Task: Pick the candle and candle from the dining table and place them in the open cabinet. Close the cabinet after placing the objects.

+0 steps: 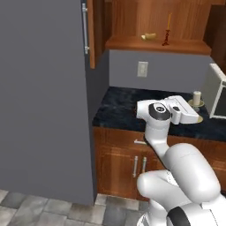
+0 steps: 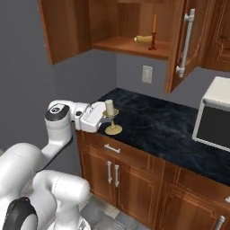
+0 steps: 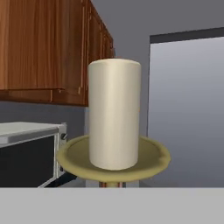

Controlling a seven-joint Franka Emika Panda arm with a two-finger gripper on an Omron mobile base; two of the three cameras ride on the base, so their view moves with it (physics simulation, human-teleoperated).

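- Two candles around: orange taper (image 2: 154, 23) upright in its dark red holder (image 2: 152, 46) on the cabinet shelf (image 2: 130, 47), cream candle (image 2: 109, 107) down by the gripper (image 2: 109, 117).
- Cream one upright on a tan saucer-like stand (image 2: 113, 129), above the black counter (image 2: 157, 126); foot of the stand at the counter edge, can't tell if touching.
- Gripper closed on the stand's stem just under the dish, going by the right base view; fingertips themselves hidden behind the candle in the hand view.
- Hand view: cream candle (image 3: 114, 113) dead centre on the round dish (image 3: 153, 157), wood cupboards behind on the left, white microwave (image 3: 26, 148) low on the left.
- Cabinet open, both doors swung out; right door (image 2: 179, 40) with its long steel bar handle (image 2: 185, 42) sticking toward the camera in the right base view.
- Yellow banana-like thing (image 2: 143, 39) lying on the same shelf, just beside the taper.
- Left base view: same shelf up top, taper (image 1: 168, 22) and yellow thing (image 1: 148, 36) near each other, cream candle (image 1: 197, 98) past the gripper (image 1: 194, 115) end of the arm.
- White outlet (image 1: 142, 69) on the grey wall below the shelf.
- Microwave (image 2: 214, 119) on the counter, well to the right of the candle.
- Tall grey panel (image 1: 44, 97) at the counter's left end.
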